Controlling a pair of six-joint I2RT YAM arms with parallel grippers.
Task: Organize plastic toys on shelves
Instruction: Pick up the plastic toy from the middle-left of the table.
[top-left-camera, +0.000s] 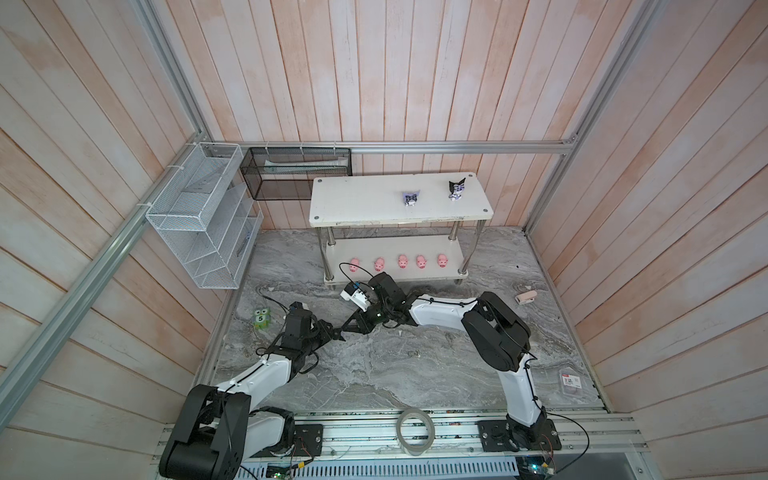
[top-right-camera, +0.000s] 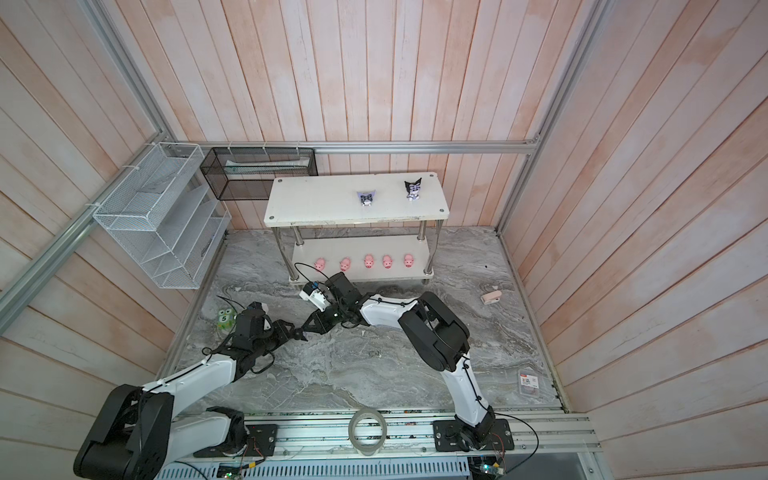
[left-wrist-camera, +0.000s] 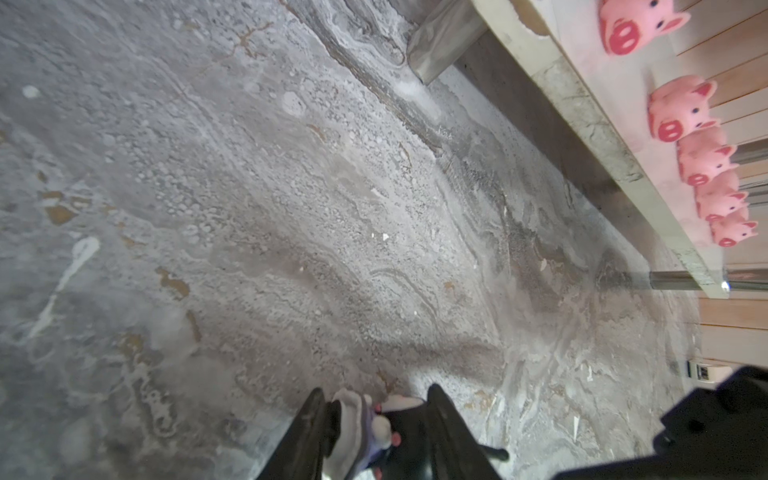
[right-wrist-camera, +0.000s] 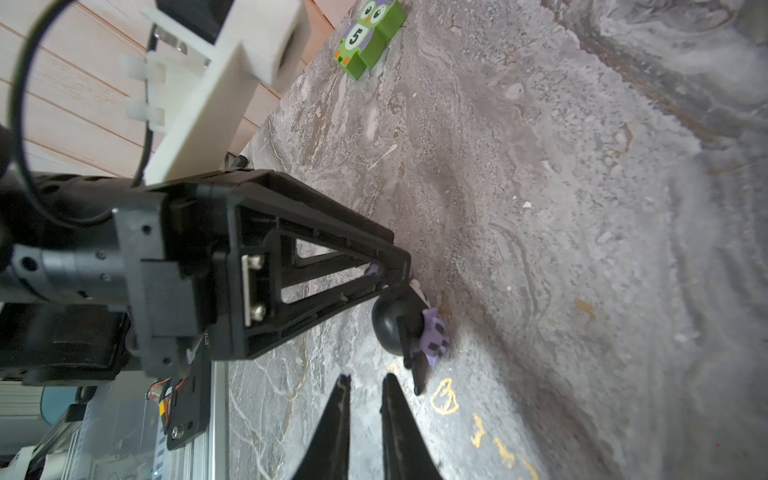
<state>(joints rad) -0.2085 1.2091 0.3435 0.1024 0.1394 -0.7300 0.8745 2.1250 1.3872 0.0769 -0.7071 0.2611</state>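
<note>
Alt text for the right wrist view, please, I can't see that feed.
The left gripper grips a black-purple-white figurine just in front of the right gripper, whose jaws stand slightly apart and empty. A green owl toy marked 5 lies farther off on the gray marble tabletop.

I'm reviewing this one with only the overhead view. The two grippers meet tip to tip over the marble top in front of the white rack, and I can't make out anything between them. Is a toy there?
Observer: Yes. The left wrist view shows a black-purple-white figurine clamped between the fingers of the left gripper.
Operator: Is the right gripper gripping it too?
Observer: No. In the right wrist view the right gripper has its fingers apart with nothing between them. The figurine sits just beside their tips.
</note>
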